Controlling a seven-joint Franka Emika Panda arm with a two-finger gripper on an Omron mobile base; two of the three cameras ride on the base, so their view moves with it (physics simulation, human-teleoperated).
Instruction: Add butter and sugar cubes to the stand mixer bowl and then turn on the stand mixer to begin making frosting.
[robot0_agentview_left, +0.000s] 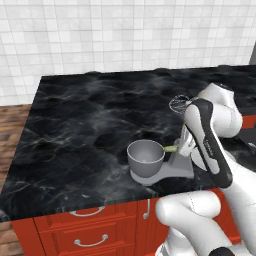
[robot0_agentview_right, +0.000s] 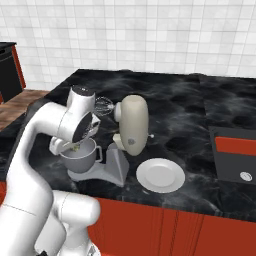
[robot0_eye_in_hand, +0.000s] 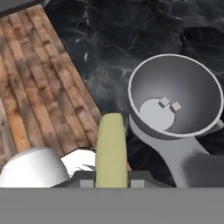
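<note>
My gripper (robot0_eye_in_hand: 112, 182) is shut on the butter (robot0_eye_in_hand: 111, 146), a pale yellow stick that points out from between the fingers. The stick hangs just beside the rim of the grey stand mixer bowl (robot0_eye_in_hand: 194, 83), over the counter edge side. Two white sugar cubes (robot0_eye_in_hand: 164, 101) lie on the bowl's bottom. In the left base view the butter (robot0_agentview_left: 171, 148) sticks out toward the bowl (robot0_agentview_left: 145, 167) from the gripper (robot0_agentview_left: 181, 147). The right base view shows the stand mixer (robot0_agentview_right: 134, 125) with its beige head tilted up and its whisk (robot0_agentview_right: 103, 106) raised above the bowl (robot0_agentview_right: 80, 161).
A flat white plate (robot0_agentview_right: 160, 175) lies on the black marble counter (robot0_agentview_left: 80, 125) right of the mixer's grey base (robot0_agentview_right: 112, 167). Red drawers (robot0_agentview_left: 85, 230) run under the counter front. Wooden floor (robot0_eye_in_hand: 35, 87) lies beyond the counter's left edge. A dark appliance (robot0_agentview_right: 235, 155) sits at far right.
</note>
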